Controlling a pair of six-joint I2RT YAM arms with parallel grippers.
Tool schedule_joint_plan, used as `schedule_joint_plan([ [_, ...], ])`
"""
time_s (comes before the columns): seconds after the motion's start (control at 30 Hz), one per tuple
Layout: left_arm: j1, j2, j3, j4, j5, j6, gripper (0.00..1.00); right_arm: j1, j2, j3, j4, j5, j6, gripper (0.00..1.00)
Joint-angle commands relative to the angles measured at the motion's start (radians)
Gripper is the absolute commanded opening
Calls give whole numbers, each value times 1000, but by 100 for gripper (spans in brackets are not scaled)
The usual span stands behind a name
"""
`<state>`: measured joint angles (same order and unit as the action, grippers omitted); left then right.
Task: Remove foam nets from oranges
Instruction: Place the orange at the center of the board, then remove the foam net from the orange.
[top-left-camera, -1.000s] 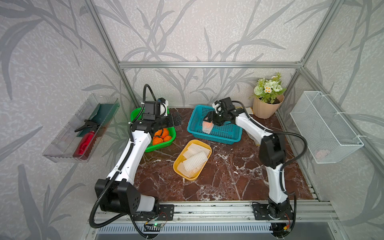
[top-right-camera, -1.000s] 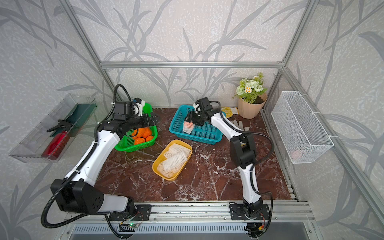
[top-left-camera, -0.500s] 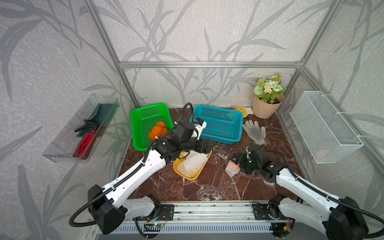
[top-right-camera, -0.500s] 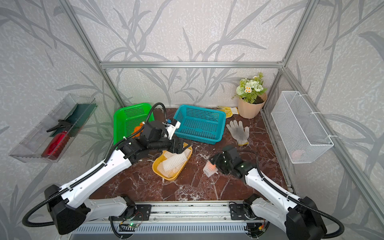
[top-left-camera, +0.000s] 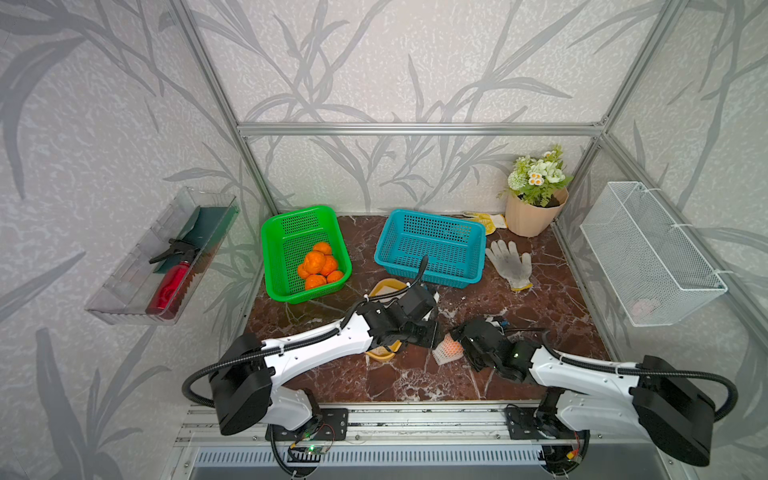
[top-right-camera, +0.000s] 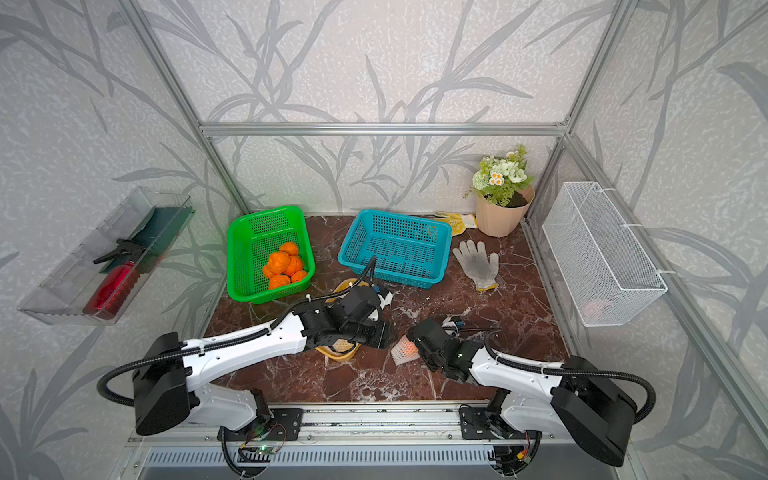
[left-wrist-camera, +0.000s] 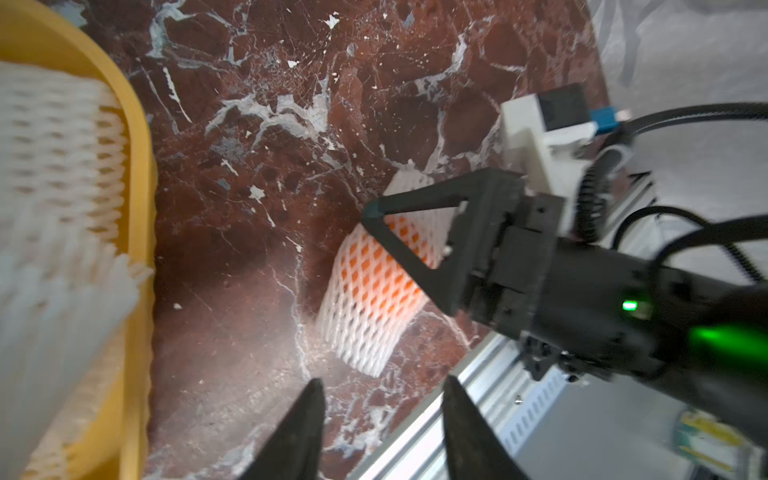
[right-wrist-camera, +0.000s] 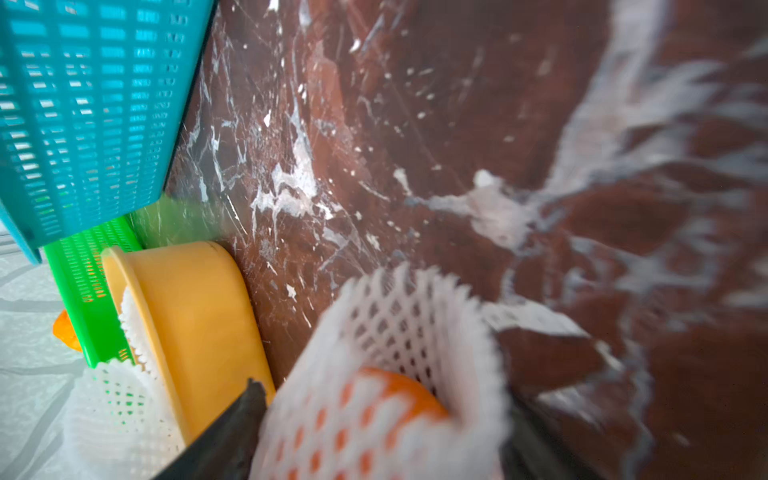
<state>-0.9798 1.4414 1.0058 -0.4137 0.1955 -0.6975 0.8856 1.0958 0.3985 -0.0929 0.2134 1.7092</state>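
An orange in a white foam net (top-left-camera: 448, 352) (top-right-camera: 404, 352) lies on the marble near the front. My right gripper (right-wrist-camera: 382, 415) (top-left-camera: 459, 341) has a finger on each side of it, and the net fills the gap between them. My left gripper (left-wrist-camera: 383, 380) (top-left-camera: 432, 334) hovers just short of the net's free end (left-wrist-camera: 365, 332), its jaws partly apart with nothing between them. Several bare oranges (top-left-camera: 318, 266) sit in the green basket (top-left-camera: 291, 214). Loose foam nets (left-wrist-camera: 54, 166) fill the yellow bowl (left-wrist-camera: 141, 166) under my left arm.
The blue basket (top-left-camera: 432, 217) stands at the back centre with nothing in it. A white glove (top-left-camera: 509, 262) and a flower pot (top-left-camera: 534, 216) are at the back right. A wire basket (top-left-camera: 648, 253) hangs on the right wall, a clear tray (top-left-camera: 166, 257) on the left.
My left gripper has swung from over the green basket toward the netted orange, and its jaws have narrowed. My right gripper has moved from the blue basket to the front with the netted orange.
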Motion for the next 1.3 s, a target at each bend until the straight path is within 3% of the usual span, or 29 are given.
schedule_joint_plan([
  [0.0, -5, 45, 22, 42, -50, -89, 38, 3, -201, 43, -294, 91, 26, 89],
  [0.07, -9, 88, 47, 61, -31, -104, 37, 3, -335, 61, -464, 127, 14, 99],
  [0.17, -22, 163, 91, 71, -2, -131, 33, -10, -511, 54, -624, 153, 3, 99],
  [0.27, -35, 212, 118, 41, 13, -156, 29, -120, -612, 50, -689, 92, -143, 99],
  [0.33, -41, 225, 104, 59, 29, -188, 26, -323, -594, 21, -618, -136, -313, 99],
  [0.43, -52, 238, 95, 37, 20, -212, 20, -605, -485, -6, -500, -444, -519, 87],
  [0.57, -59, 234, 60, 51, 7, -237, 16, -784, -272, 41, -366, -659, -753, 63],
  [0.7, -63, 252, 39, 62, 4, -245, 11, -798, -35, 111, -234, -814, -870, 29],
  [0.77, -68, 262, 29, 47, -7, -237, 9, -795, 71, 147, -179, -884, -893, 16],
  [1.0, -80, 292, -9, 77, -17, -219, 8, -758, 226, 256, -179, -967, -976, 5],
  [1.27, -89, 261, -62, 100, -24, -215, 7, -643, 326, 269, -235, -1011, -1009, 2],
])
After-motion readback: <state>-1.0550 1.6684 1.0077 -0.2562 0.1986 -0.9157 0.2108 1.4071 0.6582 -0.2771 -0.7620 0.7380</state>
